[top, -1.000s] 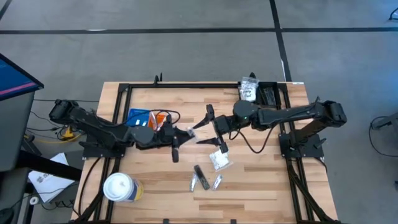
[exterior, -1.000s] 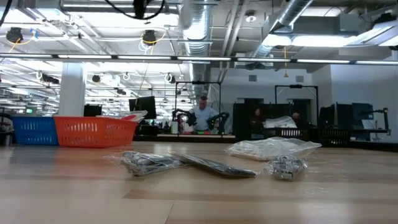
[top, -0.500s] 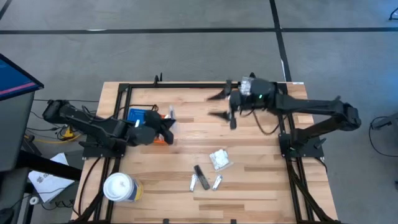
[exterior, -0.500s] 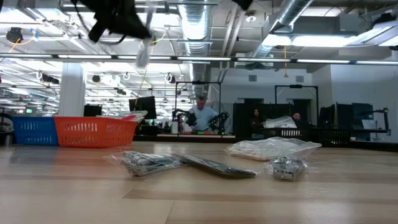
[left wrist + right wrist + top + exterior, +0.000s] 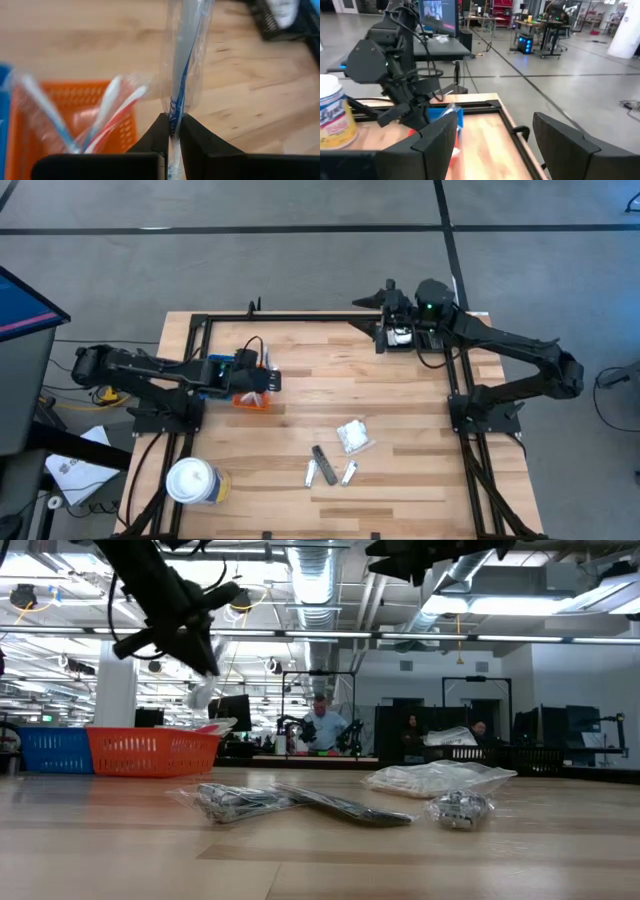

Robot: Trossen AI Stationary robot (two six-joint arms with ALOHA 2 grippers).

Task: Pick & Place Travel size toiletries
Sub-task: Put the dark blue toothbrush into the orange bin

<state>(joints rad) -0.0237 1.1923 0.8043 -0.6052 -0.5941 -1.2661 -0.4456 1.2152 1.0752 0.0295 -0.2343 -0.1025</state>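
Observation:
My left gripper (image 5: 268,380) hovers over the orange tray (image 5: 250,398), shut on a toothbrush in a clear wrapper (image 5: 182,60). More wrapped toothbrushes (image 5: 107,117) lie in that tray, with the blue tray (image 5: 222,366) beside it. My right gripper (image 5: 495,145) is open and holds nothing, high over the table's far right corner (image 5: 385,302). On the wood at mid-table rest a clear packet with white contents (image 5: 352,436), a dark grey stick (image 5: 322,461) and two small sticks (image 5: 310,473). My left gripper pinches the wrapped toothbrush between its two fingers, on the wrapper around the blue-striped handle (image 5: 173,116). The fingers slant downward from the table's left side. The toothbrush runs on past the fingertips, lifted clear, with its wrapper end (image 5: 200,696) hanging above the orange tray (image 5: 150,752).
A big white lidded cup (image 5: 192,480) stands near the front left corner. A black tray with a white packet (image 5: 401,336) sits at the far right under my right arm. The black frame rail (image 5: 300,317) runs along the far edge. Bare wood lies between the trays and the loose items.
My left gripper has carried the wrapped toothbrush from mid-table toward the left edge, over the orange tray, rolling its wrist and tipping downward. My right gripper, still open, has drawn away from mid-table toward the far right corner and has risen.

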